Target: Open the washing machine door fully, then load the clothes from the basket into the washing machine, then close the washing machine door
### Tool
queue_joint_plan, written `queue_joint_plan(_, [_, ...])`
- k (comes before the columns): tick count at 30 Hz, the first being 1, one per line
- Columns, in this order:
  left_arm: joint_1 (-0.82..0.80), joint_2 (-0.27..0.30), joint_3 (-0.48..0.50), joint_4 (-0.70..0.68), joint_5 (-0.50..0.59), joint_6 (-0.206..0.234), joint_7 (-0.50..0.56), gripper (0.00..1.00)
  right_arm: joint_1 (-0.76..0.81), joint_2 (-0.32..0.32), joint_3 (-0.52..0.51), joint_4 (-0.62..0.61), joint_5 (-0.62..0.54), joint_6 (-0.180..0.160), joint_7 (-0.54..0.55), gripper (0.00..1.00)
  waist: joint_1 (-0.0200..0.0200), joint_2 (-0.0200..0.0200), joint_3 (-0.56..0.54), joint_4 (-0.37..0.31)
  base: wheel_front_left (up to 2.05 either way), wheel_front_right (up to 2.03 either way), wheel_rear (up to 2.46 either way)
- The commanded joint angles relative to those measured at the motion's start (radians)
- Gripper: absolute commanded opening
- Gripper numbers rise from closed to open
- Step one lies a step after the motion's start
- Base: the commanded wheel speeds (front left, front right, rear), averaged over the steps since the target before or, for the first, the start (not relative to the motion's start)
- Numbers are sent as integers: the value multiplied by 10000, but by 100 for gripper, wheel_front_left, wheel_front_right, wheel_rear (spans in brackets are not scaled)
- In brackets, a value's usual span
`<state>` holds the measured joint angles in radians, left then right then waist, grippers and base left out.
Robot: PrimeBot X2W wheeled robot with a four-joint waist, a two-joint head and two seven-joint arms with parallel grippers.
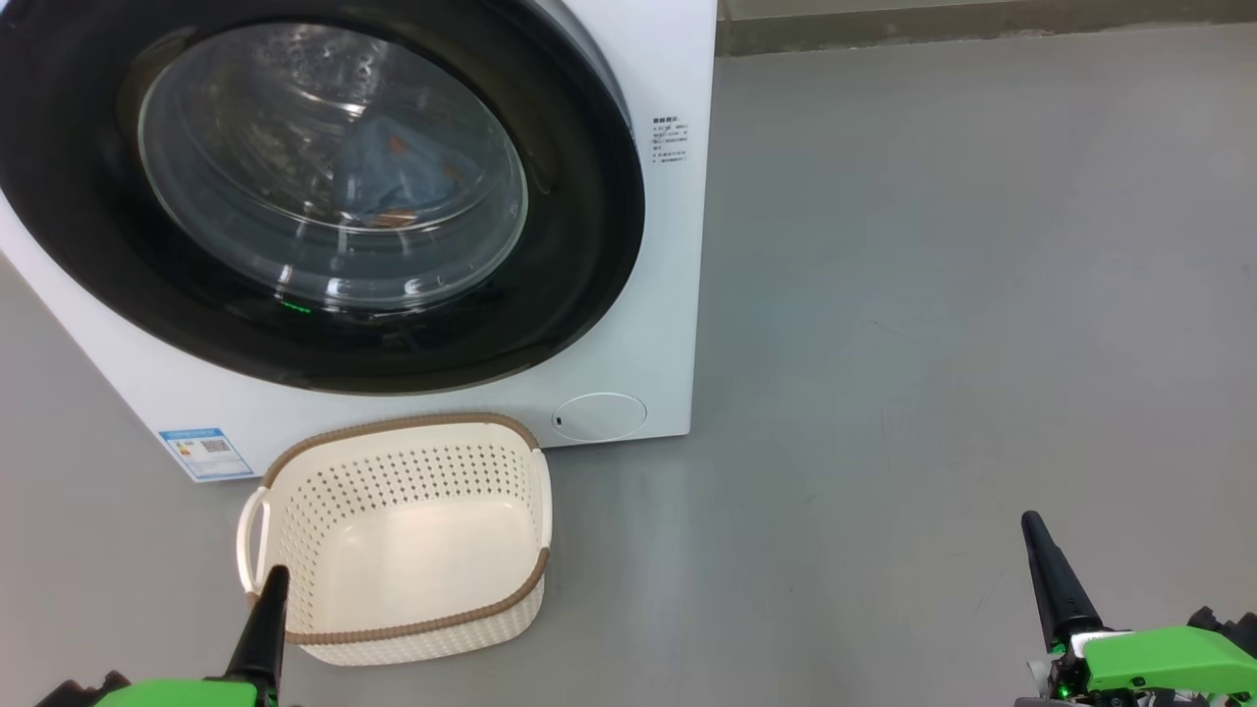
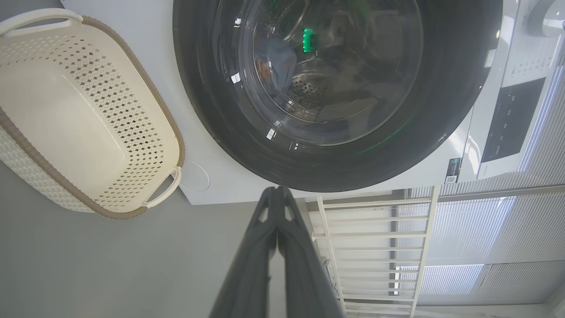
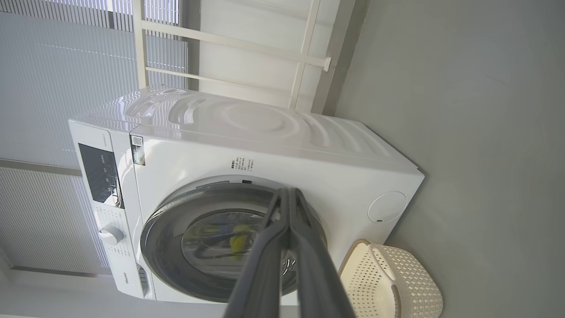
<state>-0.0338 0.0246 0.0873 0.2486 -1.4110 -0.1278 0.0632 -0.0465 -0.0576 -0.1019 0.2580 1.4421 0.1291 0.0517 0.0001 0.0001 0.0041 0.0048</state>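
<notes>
Before the one washing machine (image 1: 668, 295), door (image 1: 579, 226) shut, sat one basket (image 1: 393, 424); open floor (image 1: 933, 295) lay rightward; left gripper (image 1: 278, 576) and right gripper (image 1: 1029, 522) were clenched, empty.

Smooth grey floor (image 1: 933, 295), white window blinds (image 3: 44, 66), white railing (image 3: 229, 43) behind.

You've got the washing machine door (image 1: 324, 196) shut, far left; clothes (image 1: 393, 177) behind its glass; basket (image 1: 393, 481) just nearer. Both left gripper (image 1: 277, 573) and right gripper (image 1: 1029, 520) near, fingers together.

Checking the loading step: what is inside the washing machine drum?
Through the closed door, light-blue clothes lie in the drum; its black rim and reflections hide the rest.
</notes>
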Motion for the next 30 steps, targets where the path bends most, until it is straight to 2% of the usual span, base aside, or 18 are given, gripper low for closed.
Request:
queue_joint_plan(1, [-518,230,259,-163,-329,-26,92,0,-486,-38,158,-214,323,17,90,0,-1,-1,-1,-5,0,0,0])
queue_joint_plan(14, [-743,256,268,-32,-1970,-29,502,0,-602,-21,8,-139,1766,16,513,0,-1,-1,-10,-48,0,0,0])
queue_joint_plan(30, [-743,256,267,-32,-1974,-29,502,0,-605,-1,-20,-137,1747,16,536,0,-1,-1,-10,-48,0,0,0])
